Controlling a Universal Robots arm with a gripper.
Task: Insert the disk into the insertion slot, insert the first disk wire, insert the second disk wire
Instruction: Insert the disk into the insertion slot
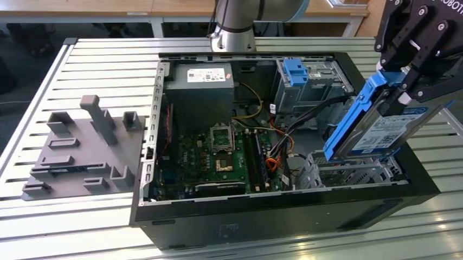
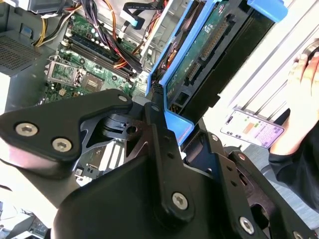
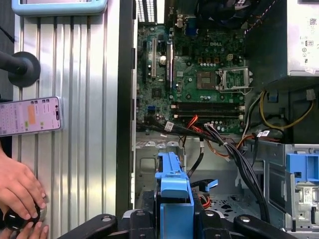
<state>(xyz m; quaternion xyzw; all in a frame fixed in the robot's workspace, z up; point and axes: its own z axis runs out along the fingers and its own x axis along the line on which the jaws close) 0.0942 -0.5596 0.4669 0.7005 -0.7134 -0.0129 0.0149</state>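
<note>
Pincer (image 1: pixel 402 86) clamped on the disk (image 1: pixel 383 122), which is held tilted over the insertion slot (image 1: pixel 347 170).

Exterior view: the black pincer fingers grip the disk at its upper end. The disk slants, top toward the exterior view's right, and its lower edge is at the mouth of the slot; cannot tell if they touch. The disk is flat, rectangular silver metal with a white-blue label, framed by a bright blue plastic caddy (image 3: pixel 174 189). In the second wrist view its green circuit-board underside (image 2: pixel 209 45) faces the camera, just beyond the pincer (image 2: pixel 159 114). The slot is boxy, silver-grey perforated sheet metal, set in a corner of the open black computer case (image 1: pixel 289 216). A green motherboard (image 1: pixel 217 157) lies beside it, with orange and black wires (image 1: pixel 278 146) between. The case stands on a slatted aluminium surface (image 1: pixel 94 65).
</note>
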